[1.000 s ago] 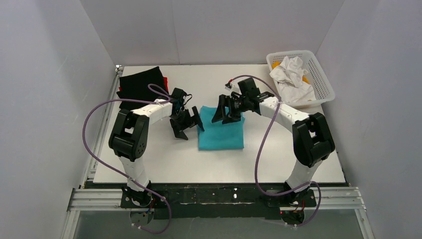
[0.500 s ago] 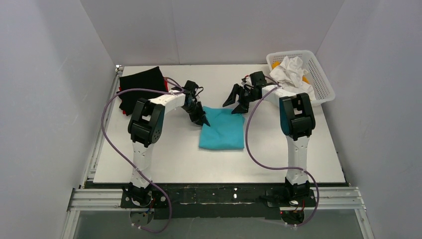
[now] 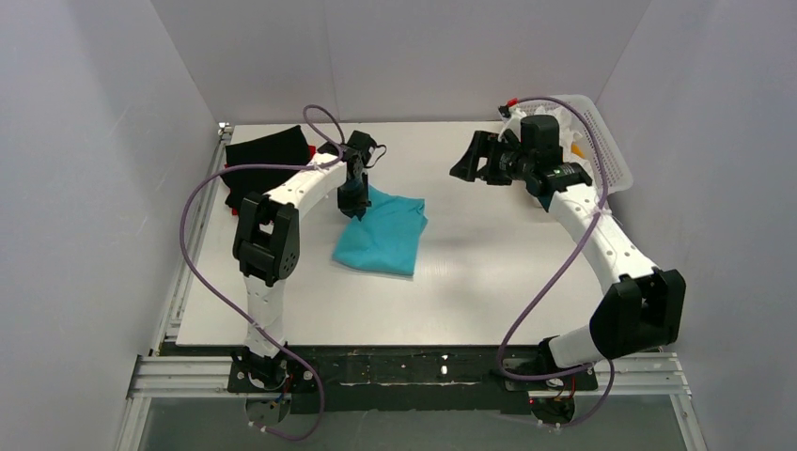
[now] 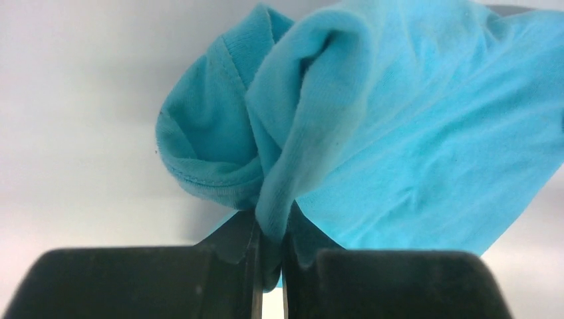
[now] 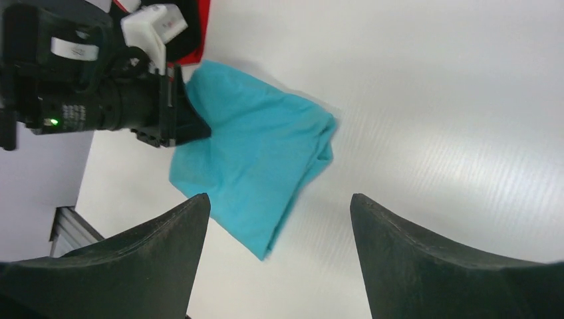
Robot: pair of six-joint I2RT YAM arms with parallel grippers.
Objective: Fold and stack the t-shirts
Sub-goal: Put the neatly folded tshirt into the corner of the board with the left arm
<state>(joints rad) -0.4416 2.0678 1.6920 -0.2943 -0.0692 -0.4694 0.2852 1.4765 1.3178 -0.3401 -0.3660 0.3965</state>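
Both arms are built the same: white shells on the links and black housings at the joints, on the left arm [image 3: 301,183] as on the right arm [image 3: 601,240]. A thin purple cable [image 3: 183,235] loops along each one. The left hand [image 3: 354,202] and right hand [image 3: 473,167] are black, with broad wedge-shaped fingers [image 5: 166,246]. The left wrist carries a small green light [image 5: 52,121] and a white label [image 5: 153,23].

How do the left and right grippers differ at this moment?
The left gripper is shut, pinching a bunched edge of the turquoise t-shirt. The right gripper is open and holds nothing. The left gripper is down at the shirt, near the black t-shirt. The right gripper is raised above the table beside the basket, clear of any cloth. Both are black.
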